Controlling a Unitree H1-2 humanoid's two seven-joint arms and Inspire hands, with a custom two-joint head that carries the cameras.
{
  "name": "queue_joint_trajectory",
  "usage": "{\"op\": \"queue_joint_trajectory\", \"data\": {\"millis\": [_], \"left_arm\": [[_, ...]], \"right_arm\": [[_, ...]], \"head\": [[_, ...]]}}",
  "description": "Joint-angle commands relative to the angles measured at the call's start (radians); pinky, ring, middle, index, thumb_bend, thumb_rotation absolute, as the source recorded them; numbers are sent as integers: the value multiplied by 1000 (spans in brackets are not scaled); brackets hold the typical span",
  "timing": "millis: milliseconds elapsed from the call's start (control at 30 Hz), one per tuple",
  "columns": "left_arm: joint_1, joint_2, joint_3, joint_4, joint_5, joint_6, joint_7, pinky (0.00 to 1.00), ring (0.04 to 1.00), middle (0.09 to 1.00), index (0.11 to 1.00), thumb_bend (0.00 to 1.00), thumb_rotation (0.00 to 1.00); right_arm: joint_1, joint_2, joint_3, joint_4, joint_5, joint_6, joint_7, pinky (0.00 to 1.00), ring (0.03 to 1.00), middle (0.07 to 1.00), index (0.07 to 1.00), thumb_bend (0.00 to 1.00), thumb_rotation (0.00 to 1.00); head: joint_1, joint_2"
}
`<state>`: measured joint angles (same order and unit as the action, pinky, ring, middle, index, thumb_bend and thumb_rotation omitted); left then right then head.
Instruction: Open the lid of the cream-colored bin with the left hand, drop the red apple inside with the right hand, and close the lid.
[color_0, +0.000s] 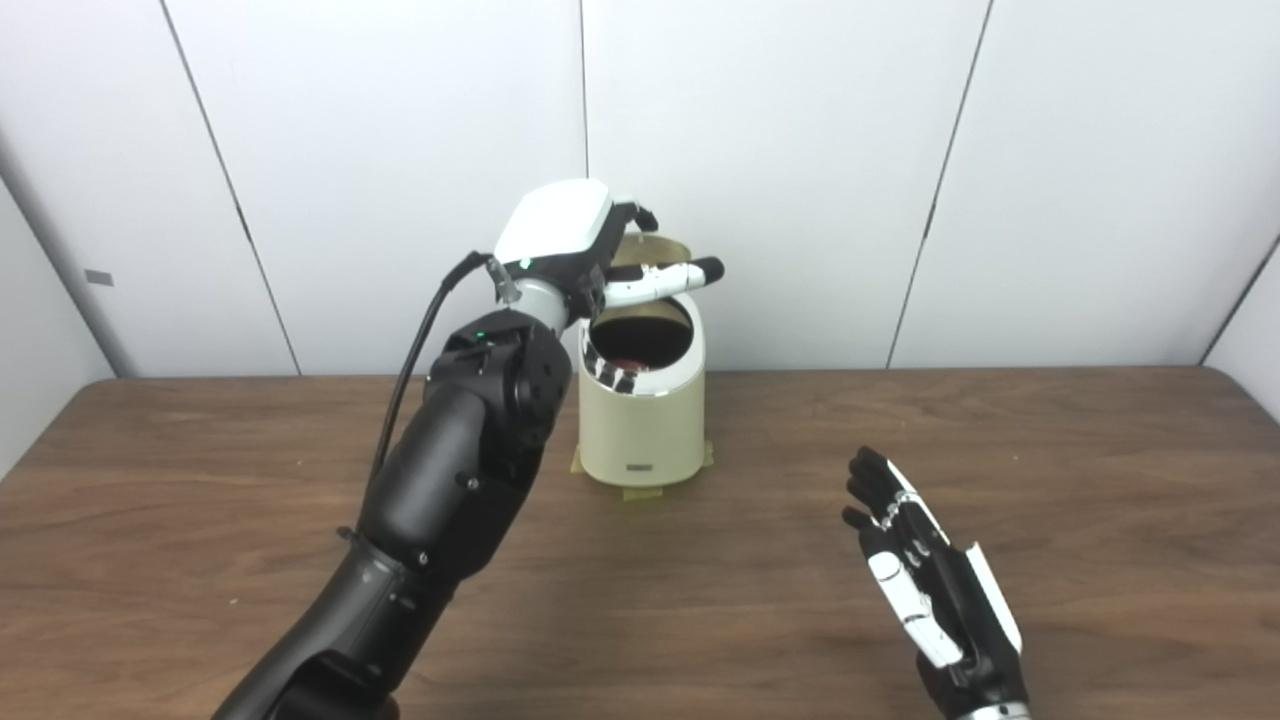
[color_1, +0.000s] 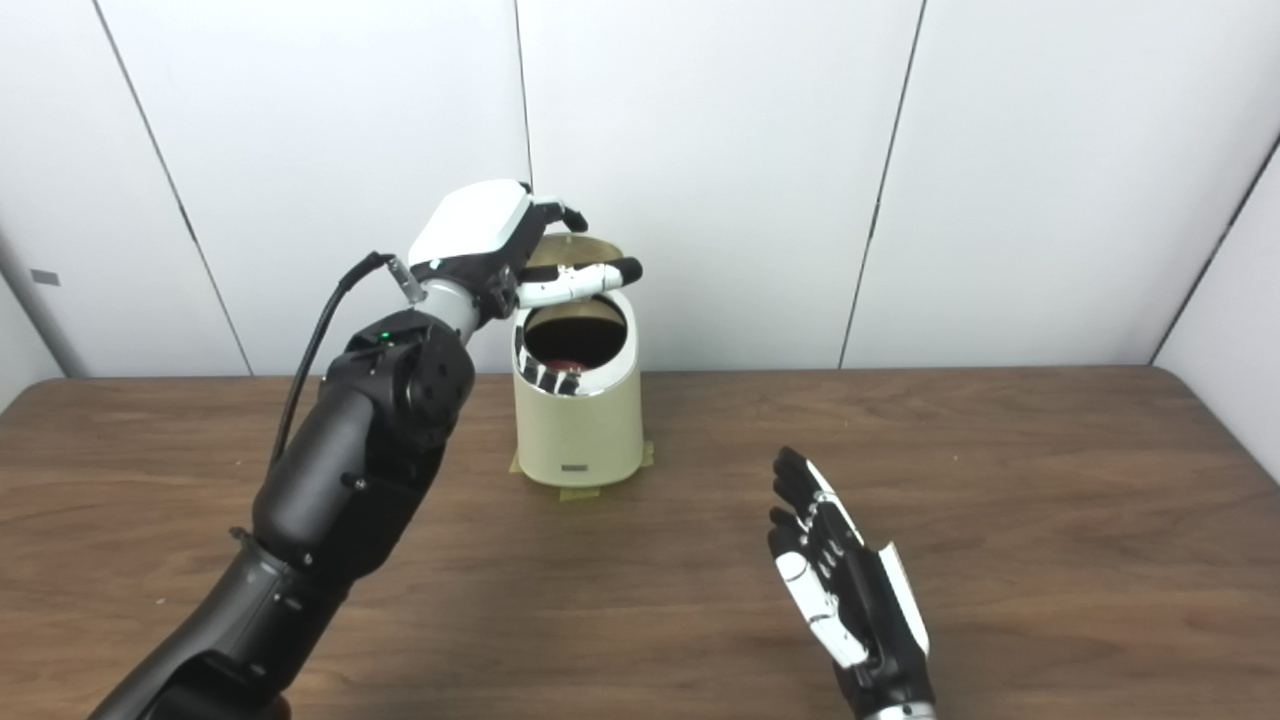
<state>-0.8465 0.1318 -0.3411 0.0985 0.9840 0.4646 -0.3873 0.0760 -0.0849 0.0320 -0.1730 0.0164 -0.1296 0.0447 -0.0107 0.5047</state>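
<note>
The cream-colored bin (color_0: 645, 425) stands at the back middle of the table with its lid (color_0: 655, 248) tipped up behind the opening. My left hand (color_0: 580, 245) is raised at the lid, its fingers curled over the lid's top edge and one finger stretched across the opening. A patch of red, the apple (color_0: 630, 361), shows deep inside the dark opening. My right hand (color_0: 925, 575) hovers low over the table to the right front of the bin, open and holding nothing.
Tape tabs (color_0: 640, 492) fix the bin's base to the brown wooden table (color_0: 1050, 480). White wall panels (color_0: 800, 150) stand close behind the bin. My left forearm (color_0: 440, 500) crosses the table left of the bin.
</note>
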Motion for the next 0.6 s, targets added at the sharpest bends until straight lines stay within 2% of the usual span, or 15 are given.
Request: {"op": "queue_joint_trajectory", "data": {"millis": [0,233,400,567], "left_arm": [[-37,-6,4,-24,9,2,38,1000,998,886,783,812,920],[1,-9,-16,-43,13,-1,51,1000,972,836,769,838,928],[43,-12,-33,-41,15,2,45,1000,950,805,752,828,902],[76,-7,-44,-42,7,0,37,1000,956,824,755,804,886]], "right_arm": [[-17,6,-8,-41,6,-5,-1,898,941,941,909,161,661],[-19,5,-7,-44,-10,3,-3,884,939,945,908,138,636],[-18,12,-8,-48,-5,-2,-5,886,938,946,907,115,538],[-17,14,-9,-52,-3,-3,-4,884,935,944,903,115,507]], "head": [[-1,1],[-5,-1],[-8,3],[-9,9]]}}
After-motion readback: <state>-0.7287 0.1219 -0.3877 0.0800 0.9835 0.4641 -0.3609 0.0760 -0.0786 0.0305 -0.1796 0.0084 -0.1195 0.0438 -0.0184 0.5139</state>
